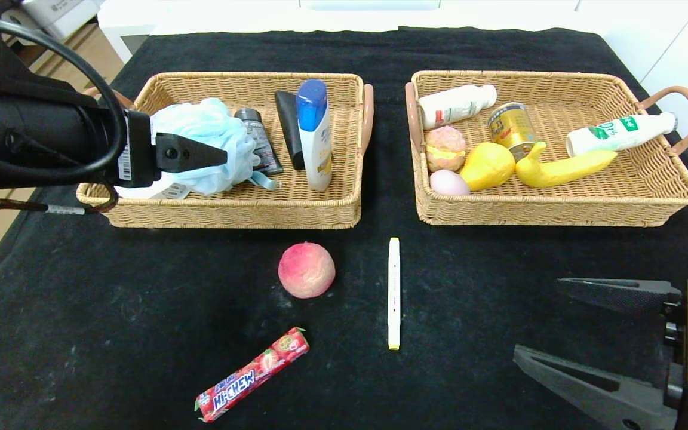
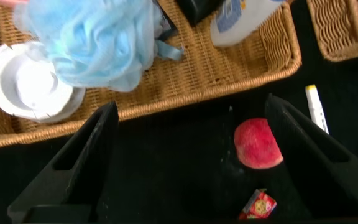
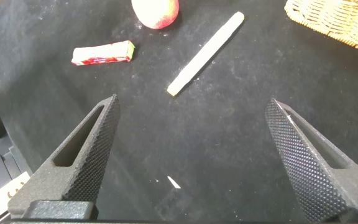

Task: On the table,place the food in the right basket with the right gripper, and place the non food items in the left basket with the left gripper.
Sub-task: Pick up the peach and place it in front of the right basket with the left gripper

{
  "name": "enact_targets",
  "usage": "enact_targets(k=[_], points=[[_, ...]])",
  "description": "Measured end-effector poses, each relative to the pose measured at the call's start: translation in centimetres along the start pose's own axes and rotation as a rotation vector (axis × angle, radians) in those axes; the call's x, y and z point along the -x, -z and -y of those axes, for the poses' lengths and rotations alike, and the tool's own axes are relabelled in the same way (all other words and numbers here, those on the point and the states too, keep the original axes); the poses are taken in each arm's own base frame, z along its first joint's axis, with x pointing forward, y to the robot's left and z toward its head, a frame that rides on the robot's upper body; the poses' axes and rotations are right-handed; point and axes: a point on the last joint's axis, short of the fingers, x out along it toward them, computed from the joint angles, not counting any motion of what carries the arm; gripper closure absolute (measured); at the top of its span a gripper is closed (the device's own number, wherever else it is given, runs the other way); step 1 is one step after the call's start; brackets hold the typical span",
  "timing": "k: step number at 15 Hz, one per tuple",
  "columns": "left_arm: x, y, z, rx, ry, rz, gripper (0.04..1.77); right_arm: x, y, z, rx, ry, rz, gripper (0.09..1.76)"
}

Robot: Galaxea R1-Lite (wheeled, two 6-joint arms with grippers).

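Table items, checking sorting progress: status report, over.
Left gripper open above left basket. Right gripper open, empty. Peach, candy, marker remain on table. Nothing obstructing.

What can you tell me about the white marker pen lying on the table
The marker pen is a slim white stick with faint print along its barrel and a yellowish tip at the end nearer the robot. It looks like plastic. It lies flat on the black table cloth, pointing straight away from the robot, in front of the gap between the two baskets, with the peach to its left. Nothing touches it; it shows in both wrist views too.
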Motion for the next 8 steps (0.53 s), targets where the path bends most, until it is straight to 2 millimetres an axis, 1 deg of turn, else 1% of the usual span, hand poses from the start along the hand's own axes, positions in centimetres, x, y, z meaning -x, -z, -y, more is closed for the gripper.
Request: enact_targets(k=[6, 8], points=[[-0.4, 2.6, 2.6, -0.051, 0.082, -0.091, 0.1, 0.0, 0.0, 0.0, 0.0, 0.001, 0.001, 0.14], [-0.6, 3.1, 3.3, -0.065, 0.101, -0.111, 0.1, 0.0, -0.1, 0.0, 0.0, 0.001, 0.003, 0.14]])
